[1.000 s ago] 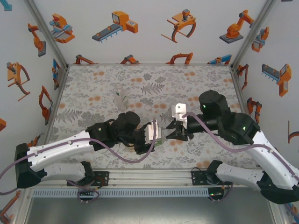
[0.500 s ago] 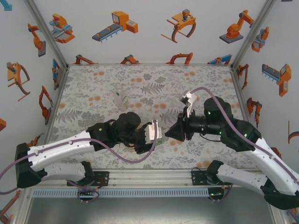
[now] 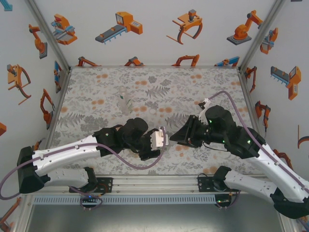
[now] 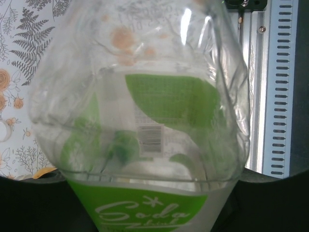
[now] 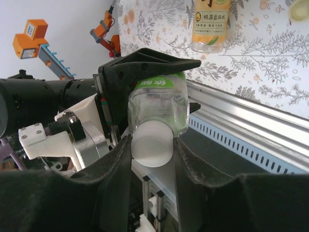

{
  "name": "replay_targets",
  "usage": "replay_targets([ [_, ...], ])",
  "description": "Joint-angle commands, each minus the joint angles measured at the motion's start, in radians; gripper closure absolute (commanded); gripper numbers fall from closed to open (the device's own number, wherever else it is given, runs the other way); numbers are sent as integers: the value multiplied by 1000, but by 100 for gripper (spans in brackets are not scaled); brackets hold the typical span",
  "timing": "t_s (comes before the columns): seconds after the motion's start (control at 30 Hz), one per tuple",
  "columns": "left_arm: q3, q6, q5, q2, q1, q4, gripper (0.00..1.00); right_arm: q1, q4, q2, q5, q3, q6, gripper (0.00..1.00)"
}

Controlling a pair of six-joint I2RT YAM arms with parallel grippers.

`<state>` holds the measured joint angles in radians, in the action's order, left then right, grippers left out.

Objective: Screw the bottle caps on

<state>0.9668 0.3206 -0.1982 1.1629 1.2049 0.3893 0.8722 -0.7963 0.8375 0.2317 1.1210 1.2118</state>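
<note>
Both ends are gripped: our left gripper [image 3: 164, 139] clamps the clear plastic bottle with the green label [image 5: 161, 104], sideways, and our right gripper [image 3: 173, 138] pinches the small round white cap [image 5: 151, 149] on its neck. We reckon we're mid-screwing; next needs a straight wrist twist.

You have four items to log:
1. Green-labelled bottle [image 5: 159, 104]: clear body, carried level off the tabletop over its near edge, with the white cap [image 5: 152, 147] on its mouth.
2. Amber bottle [image 5: 208, 24]: yellow-orange label, on the tabletop by the near edge.
3. Pale yellow cap [image 5: 295, 12]: near it.
4. Clear bottle [image 3: 124, 102]: upright, left of centre.
</note>
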Motion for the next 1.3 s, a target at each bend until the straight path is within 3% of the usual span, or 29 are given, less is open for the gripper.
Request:
replay_targets([
  [0.0, 31, -2, 20, -5, -2, -182, 100, 10, -143, 24, 5, 10, 60, 97],
  [0.27, 36, 0, 13, 6, -2, -151, 100, 9, -135, 50, -63, 162, -169, 63],
  [0.5, 36, 6, 13, 0, -1, -146, 100, 8, -130, 51, -88, 258, -416, 47],
  [0.77, 41, 8, -19, -3, 0, -138, 100, 10, -47, 21, -26, 270, -803, 44],
  [1.1, 33, -2, -50, -25, 0, -132, 100, 9, -70, 26, 280, 296, -1491, 41],
  [1.27, 36, -2, -57, -32, 1, -128, 100, 9, -73, 48, 361, 294, -1626, 41],
])
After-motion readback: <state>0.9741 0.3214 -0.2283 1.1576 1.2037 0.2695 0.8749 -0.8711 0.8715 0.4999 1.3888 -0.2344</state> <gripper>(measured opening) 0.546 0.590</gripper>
